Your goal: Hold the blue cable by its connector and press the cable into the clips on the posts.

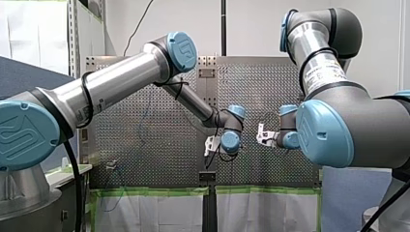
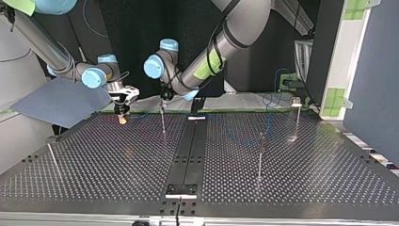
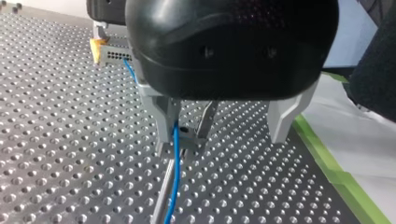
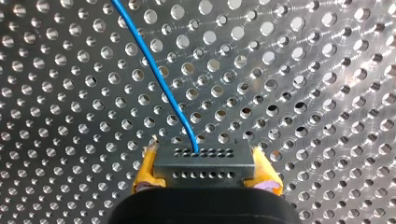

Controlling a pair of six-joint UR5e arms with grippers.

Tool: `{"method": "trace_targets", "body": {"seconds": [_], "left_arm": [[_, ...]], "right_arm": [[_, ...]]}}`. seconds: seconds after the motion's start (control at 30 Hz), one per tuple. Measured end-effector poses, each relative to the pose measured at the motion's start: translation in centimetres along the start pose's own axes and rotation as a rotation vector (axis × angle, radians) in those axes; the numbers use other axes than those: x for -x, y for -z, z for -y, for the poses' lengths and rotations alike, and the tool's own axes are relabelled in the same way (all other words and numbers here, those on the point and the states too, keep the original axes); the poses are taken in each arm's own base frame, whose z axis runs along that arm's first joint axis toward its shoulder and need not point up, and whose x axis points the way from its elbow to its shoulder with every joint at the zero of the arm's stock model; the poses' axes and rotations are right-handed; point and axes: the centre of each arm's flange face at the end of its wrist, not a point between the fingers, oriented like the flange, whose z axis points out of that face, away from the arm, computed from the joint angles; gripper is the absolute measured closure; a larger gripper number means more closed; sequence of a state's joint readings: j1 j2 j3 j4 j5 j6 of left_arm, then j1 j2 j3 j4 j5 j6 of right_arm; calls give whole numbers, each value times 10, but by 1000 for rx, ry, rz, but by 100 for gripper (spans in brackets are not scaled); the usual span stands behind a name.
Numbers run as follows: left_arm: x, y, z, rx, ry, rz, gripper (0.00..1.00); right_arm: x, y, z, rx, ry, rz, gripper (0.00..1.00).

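Got the connector (image 4: 204, 161) pinched tight in the right tool (image 4: 205, 175) by the counter's (image 2: 301, 160) far edge, blue cable (image 3: 175, 177) strung under the wide-open left tool (image 3: 223, 134) at the clip (image 3: 189, 137) on a post (image 2: 163, 120), so next up probably just pressing it down in.

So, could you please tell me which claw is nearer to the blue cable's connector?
Right. My right claw grips the connector between its yellow pads; my left claw sits further along the blue cable, at a post's clip.
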State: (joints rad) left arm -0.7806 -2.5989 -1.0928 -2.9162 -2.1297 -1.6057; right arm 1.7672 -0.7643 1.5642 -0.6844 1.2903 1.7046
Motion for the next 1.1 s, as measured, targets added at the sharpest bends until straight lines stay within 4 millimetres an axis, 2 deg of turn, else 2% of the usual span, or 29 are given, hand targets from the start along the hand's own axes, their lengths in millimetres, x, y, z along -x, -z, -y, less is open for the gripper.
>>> {"method": "trace_targets", "body": {"seconds": [0.43,1.1], "left_arm": [[-12,10,-3,6,60,32,0],[-9,14,9,-12,94,85,0]], "right_arm": [[0,0,0,0,0,0,100],[0,0,0,1,-1,2,100]]}}
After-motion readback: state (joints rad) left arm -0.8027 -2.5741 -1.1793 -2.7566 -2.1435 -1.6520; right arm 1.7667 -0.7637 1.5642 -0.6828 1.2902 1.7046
